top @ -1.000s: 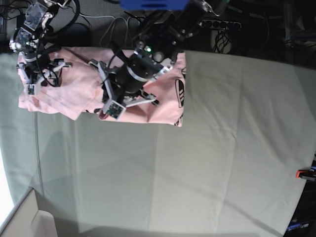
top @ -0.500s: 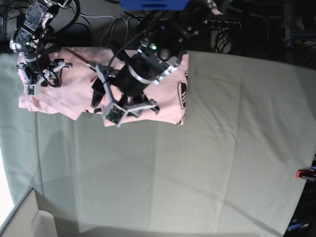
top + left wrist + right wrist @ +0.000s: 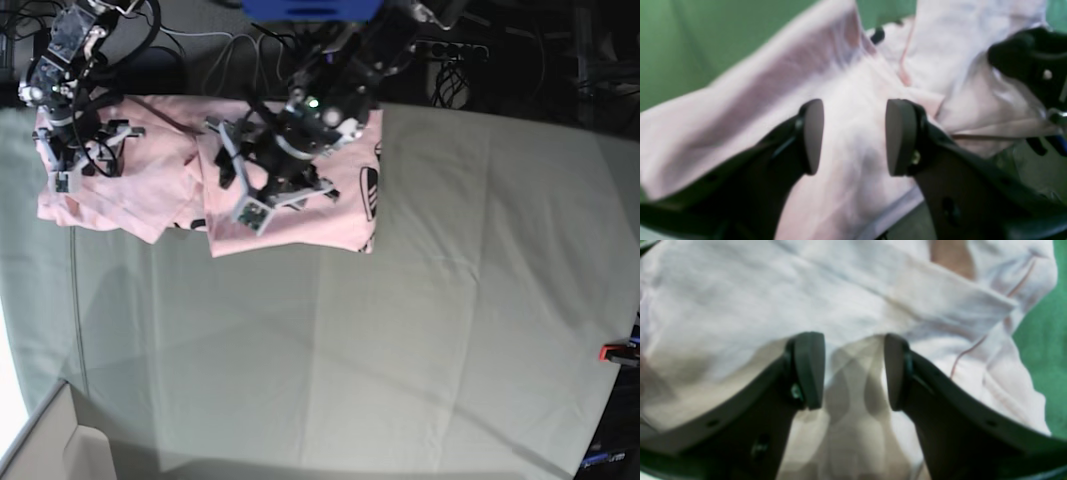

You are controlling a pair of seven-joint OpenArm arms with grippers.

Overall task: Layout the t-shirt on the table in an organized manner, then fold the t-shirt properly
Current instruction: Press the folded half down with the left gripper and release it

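The pale pink t-shirt [image 3: 330,215] lies bunched and partly folded at the far left of the table [image 3: 400,330]; black print shows near its right edge. My left gripper [image 3: 272,185] hovers over the shirt's middle. In the left wrist view the left gripper [image 3: 855,136] is open, with only pink cloth [image 3: 756,83] lying beneath the gap. My right gripper [image 3: 85,150] is over the shirt's left end. In the right wrist view the right gripper [image 3: 851,371] is open just above wrinkled cloth [image 3: 773,296], nothing pinched.
A red clamp [image 3: 615,352] sits at the table's right edge. Cables and a power strip [image 3: 450,48] run behind the far edge. A pale box corner [image 3: 50,445] shows at the bottom left. The right arm's dark body [image 3: 1033,63] shows in the left wrist view.
My left gripper has opened and let go of the shirt, and moved down a little. The released fold now lies rumpled. The right arm has not moved.
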